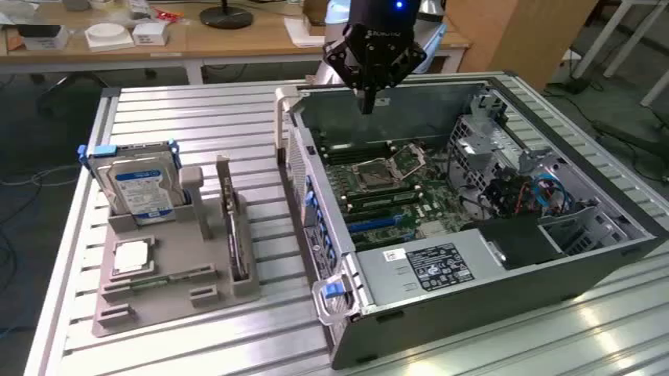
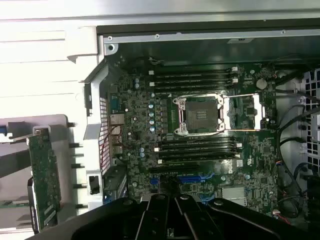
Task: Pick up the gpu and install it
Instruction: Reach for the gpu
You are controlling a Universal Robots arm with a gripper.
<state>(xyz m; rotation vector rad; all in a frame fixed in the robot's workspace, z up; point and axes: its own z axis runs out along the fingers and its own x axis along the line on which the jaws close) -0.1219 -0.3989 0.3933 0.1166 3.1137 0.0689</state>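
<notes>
Your gripper (image 1: 367,104) closed, empty, above open case (image 1: 491,294), upper centre exterior view. gpu (image 1: 232,227) in holder (image 1: 157,309), lower left. Pickup, install outstanding.

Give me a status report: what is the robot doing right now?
Gripper shut, empty, above the open computer case. Gpu standing on edge in the grey holder, untouched. Hard drive stands beside it, apart.
</notes>
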